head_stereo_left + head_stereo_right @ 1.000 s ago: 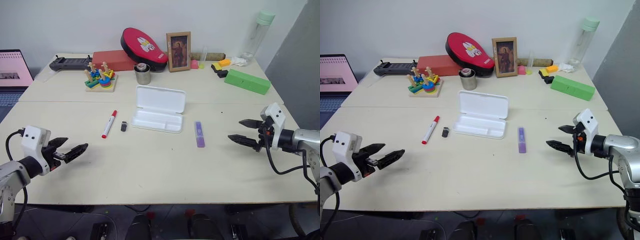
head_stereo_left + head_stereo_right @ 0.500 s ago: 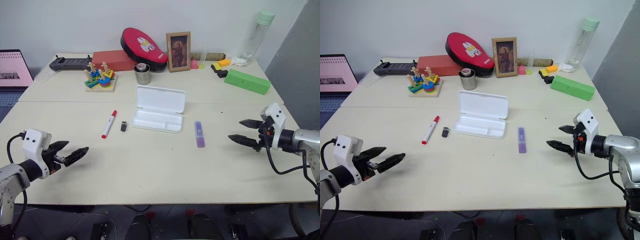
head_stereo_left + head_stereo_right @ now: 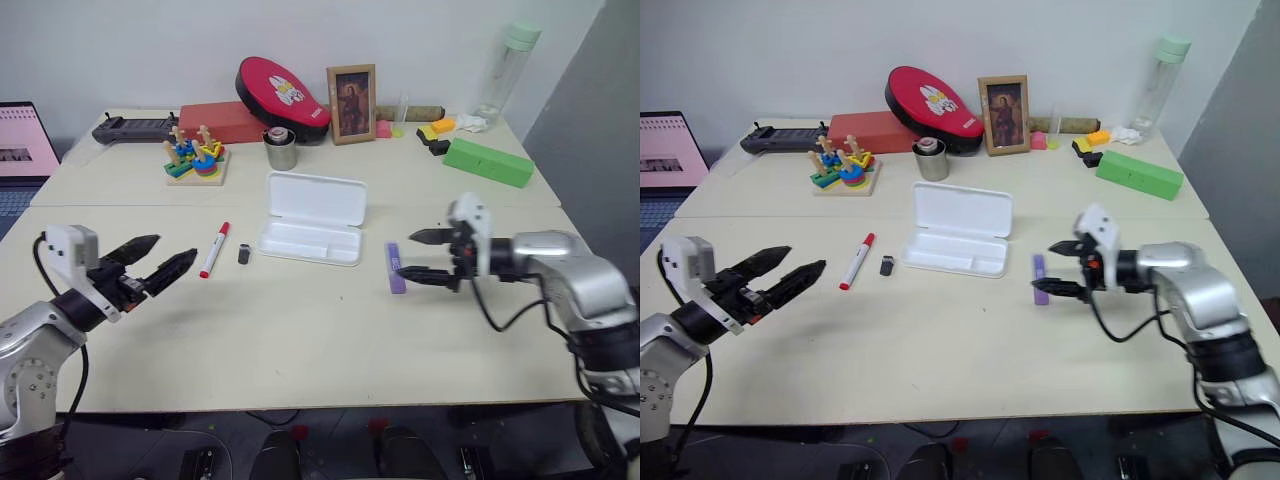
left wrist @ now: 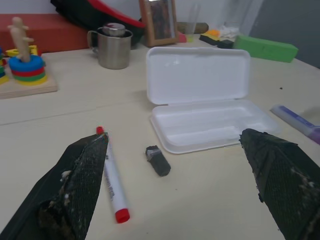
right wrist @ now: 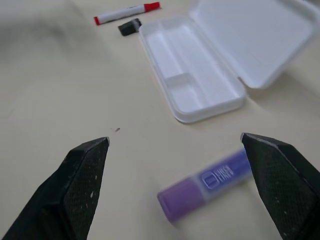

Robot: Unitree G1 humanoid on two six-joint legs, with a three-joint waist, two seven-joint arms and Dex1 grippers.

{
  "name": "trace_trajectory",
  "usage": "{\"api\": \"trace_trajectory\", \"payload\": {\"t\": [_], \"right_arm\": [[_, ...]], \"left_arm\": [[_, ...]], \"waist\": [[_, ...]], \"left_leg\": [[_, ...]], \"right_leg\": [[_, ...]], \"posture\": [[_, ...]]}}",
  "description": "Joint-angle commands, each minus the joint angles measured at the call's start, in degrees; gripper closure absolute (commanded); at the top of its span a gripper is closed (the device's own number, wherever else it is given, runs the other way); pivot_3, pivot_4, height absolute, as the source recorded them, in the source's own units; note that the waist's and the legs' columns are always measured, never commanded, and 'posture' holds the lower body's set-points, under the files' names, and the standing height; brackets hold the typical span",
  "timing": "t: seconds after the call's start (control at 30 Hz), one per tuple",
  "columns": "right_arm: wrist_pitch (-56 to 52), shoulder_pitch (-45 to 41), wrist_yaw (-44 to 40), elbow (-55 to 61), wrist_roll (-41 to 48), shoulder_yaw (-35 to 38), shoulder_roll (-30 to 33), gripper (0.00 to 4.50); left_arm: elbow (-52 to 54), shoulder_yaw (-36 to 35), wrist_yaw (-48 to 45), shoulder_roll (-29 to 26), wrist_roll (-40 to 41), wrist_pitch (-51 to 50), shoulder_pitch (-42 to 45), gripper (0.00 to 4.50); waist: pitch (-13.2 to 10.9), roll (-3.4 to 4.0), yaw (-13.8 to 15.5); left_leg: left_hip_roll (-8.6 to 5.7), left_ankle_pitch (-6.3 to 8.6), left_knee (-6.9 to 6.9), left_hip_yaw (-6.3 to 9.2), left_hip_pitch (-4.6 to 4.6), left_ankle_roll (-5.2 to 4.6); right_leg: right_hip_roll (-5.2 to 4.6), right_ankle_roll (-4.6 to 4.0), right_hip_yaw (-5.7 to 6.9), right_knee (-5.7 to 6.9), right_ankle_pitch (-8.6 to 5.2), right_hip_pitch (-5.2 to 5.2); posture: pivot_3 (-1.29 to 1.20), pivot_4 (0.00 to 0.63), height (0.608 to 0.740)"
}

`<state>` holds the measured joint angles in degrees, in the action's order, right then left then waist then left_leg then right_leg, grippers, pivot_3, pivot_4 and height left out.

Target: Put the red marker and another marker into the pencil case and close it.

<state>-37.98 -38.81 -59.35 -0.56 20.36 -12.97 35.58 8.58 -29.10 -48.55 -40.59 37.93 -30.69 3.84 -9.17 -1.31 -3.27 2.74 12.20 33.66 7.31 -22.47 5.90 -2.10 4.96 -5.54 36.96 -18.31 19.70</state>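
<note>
**Approach phase: both markers outside the case, both grippers released**

Nearest the robot, the left gripper hovers over the table with its jaws spread wide and nothing between them; it points toward the red marker. The right gripper hangs just beside the purple marker, jaws likewise spread and empty, one finger on each side of the marker's length as seen from the right wrist.

The red marker lies flat to the left of the pencil case, with a small stubby black object between them. The purple marker lies flat to the right of the case, apart from it. The case stands open, lid tilted back, tray empty.

Probable faults from this position:
- The purple marker is flat and low; if the fingers close too high, they are likely to slip over it or push it along the table.
- The black object lies close to the red marker (a mis-aimed grasp could catch it instead).
- A marker released at an angle may rest across the tray rim and block the lid.
- The case looks light; pressing the lid with one gripper may slide it.

Count: two markers, one case, one black object, two grippers. Farther back: one ring-stacking toy, one metal cup, one picture frame, one green block, one clear bottle.
</note>
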Motion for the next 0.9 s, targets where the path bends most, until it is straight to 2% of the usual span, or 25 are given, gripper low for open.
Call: {"api": "trace_trajectory", "payload": {"t": [0.03,0.17,0.37,0.67,0.87,0.9], "right_arm": [[2.3,-6.1,0.2,-7.1,-4.4,-4.4,-4.8,0.03],[6.5,-11.0,0.1,-17.1,-8.1,-6.3,-9.2,0.03],[10.4,-13.9,-0.9,-24.8,-11.9,-7.6,-12.4,0.03],[13.2,-15.5,-1.4,-30.2,-15.7,-8.4,-17.4,0.03],[14.4,-18.5,1.8,-36.8,-19.5,-9.3,-21.6,0.03],[14.4,-19.0,2.4,-37.9,-20.3,-9.5,-22.1,0.41]], "left_arm": [[1.7,2.2,-2.2,-0.8,0.2,2.0,1.9,0.00],[2.5,4.2,-4.3,-1.9,0.7,1.5,2.7,0.00],[3.7,6.2,-7.1,-3.8,1.2,0.2,2.2,0.00],[4.7,8.6,-10.5,-6.4,1.2,-1.7,2.5,0.00],[4.6,9.3,-10.8,-6.9,1.1,-1.8,3.4,0.00],[4.8,9.3,-10.8,-7.0,1.1,-1.8,3.4,0.00]], "waist": [[0.0,0.01,0.0],[0.0,-0.04,0.5],[0.0,-0.01,0.3],[0.0,0.03,0.0],[-0.1,0.18,-0.1],[-0.1,0.20,0.0]], "left_leg": [[0.00,0.00,0.00,0.02,0.00,0.00],[-0.02,0.00,0.00,0.03,-0.03,0.00],[-0.02,0.01,-0.04,0.02,-0.08,0.01],[-0.02,0.00,-0.04,0.01,-0.07,0.00],[-0.01,0.00,-0.04,0.03,-0.07,0.00],[-0.02,0.00,-0.04,0.03,-0.05,0.00]], "right_leg": [[0.01,0.00,0.02,0.01,0.00,0.00],[0.00,-0.02,0.04,-0.03,0.01,0.01],[-0.01,-0.03,0.04,0.03,0.00,0.24],[0.00,-0.03,0.03,0.11,0.00,0.22],[0.01,-0.03,0.04,0.12,0.00,0.28],[0.01,-0.03,0.04,0.12,0.00,0.28]], "posture": [[0.00,0.150,0.740],[0.00,0.150,0.740],[0.00,0.150,0.740],[0.00,0.150,0.740],[0.00,0.150,0.740],[0.00,0.150,0.740]]}}
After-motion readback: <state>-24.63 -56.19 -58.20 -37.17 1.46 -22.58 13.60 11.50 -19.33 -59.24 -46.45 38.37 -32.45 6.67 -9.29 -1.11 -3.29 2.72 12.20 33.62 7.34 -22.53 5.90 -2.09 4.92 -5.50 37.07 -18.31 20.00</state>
